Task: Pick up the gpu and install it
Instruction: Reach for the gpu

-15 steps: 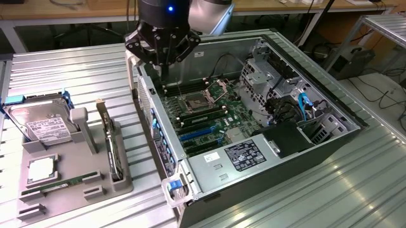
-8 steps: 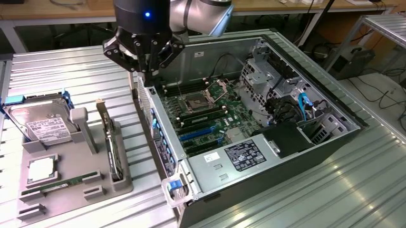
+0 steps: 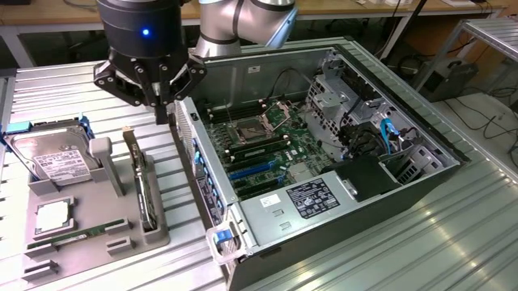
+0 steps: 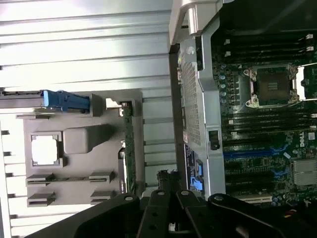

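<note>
Grey moulded tray sits on the ribbed metal table, to the exterior view's left of the open computer case.

- Exterior view: angled look. It gives the side face of the gpu and the silver top and white label of the hard drive. The gripper has its fingers pinched together on nothing.
- Wrist view: straight down. The gpu reads as a thin edge, and the motherboard's bare processor socket is seen square-on.
- Gpu: dark flat card with a silvery bracket at one end. It stands on its long edge in the tray slot nearest the case.
- Gripper hangs over the strip of table between tray and case wall, near the gpu but apart from it.
- Around: a processor chip and a green memory stick lie in the tray. The case's rear wall rises between the tray and the blue card slots.
</note>
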Robot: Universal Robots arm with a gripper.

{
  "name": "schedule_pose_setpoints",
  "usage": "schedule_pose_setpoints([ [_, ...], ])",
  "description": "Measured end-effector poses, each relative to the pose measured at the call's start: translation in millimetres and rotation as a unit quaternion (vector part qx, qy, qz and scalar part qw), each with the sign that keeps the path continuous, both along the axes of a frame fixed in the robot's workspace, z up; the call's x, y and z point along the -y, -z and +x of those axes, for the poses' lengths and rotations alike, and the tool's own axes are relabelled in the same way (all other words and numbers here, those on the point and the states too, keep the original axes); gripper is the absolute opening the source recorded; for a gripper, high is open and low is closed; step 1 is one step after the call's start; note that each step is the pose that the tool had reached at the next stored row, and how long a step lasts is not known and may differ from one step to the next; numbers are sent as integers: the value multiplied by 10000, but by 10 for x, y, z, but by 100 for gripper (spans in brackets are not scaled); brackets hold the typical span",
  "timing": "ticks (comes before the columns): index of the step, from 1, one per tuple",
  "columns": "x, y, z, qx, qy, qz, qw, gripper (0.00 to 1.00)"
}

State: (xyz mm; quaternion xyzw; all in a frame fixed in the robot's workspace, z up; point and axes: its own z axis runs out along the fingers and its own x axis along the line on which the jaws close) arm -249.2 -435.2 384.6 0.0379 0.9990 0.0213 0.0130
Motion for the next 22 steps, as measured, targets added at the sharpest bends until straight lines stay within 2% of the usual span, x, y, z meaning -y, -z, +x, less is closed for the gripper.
schedule_pose_setpoints([
  [6,55,63,-169,0,0,-21,10000,11],
  [16,155,190,-473,-5,0,-77,10000,11],
  [19,165,215,-514,-5,0,-110,9999,11],
  [22,165,215,-515,-5,0,-111,9999,11],
])
